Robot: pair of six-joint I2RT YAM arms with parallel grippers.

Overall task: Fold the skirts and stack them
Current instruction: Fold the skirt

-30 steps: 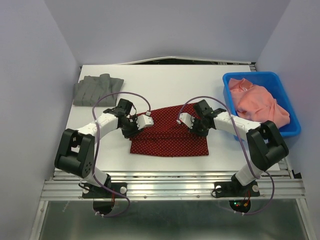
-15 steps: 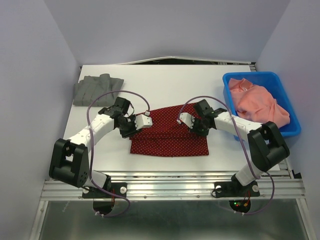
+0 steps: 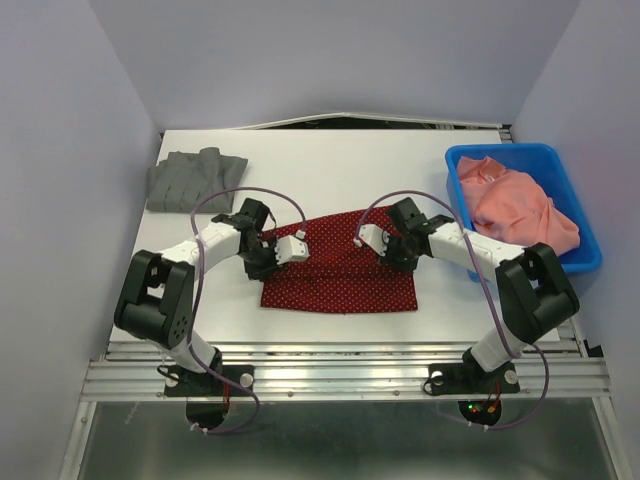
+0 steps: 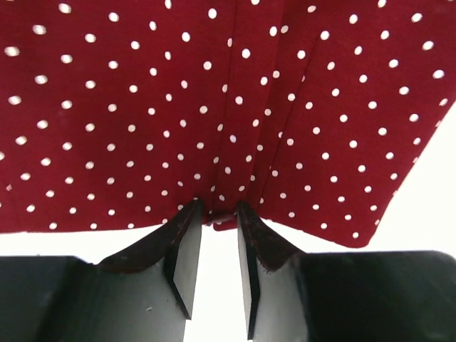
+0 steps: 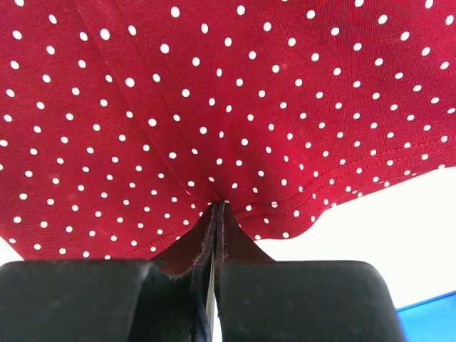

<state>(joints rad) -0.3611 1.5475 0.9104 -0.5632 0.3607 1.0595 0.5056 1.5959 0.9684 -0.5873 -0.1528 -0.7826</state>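
Note:
The dark red polka-dot skirt [image 3: 340, 272] lies folded in the middle of the table. My left gripper [image 3: 268, 252] is at its upper left edge. In the left wrist view its jaws [image 4: 219, 214] stand a little apart, with the bunched hem of the skirt [image 4: 214, 107] at the fingertips [image 4: 187, 221]. My right gripper [image 3: 385, 247] is at the upper right edge and is shut on the skirt's hem [image 5: 219, 206], with pleats running into the tips. The plain dark grey skirt [image 3: 195, 180] lies folded at the back left, away from both grippers.
A blue bin [image 3: 515, 156] stands at the right edge and holds pink cloth [image 3: 520, 210]. Purple cables loop above both forearms. The table's near edge is a metal rail [image 3: 340, 375].
My left arm's elbow swung out to the left and came back, while its gripper stayed at the skirt's left edge. The right arm and the skirt have hardly moved.

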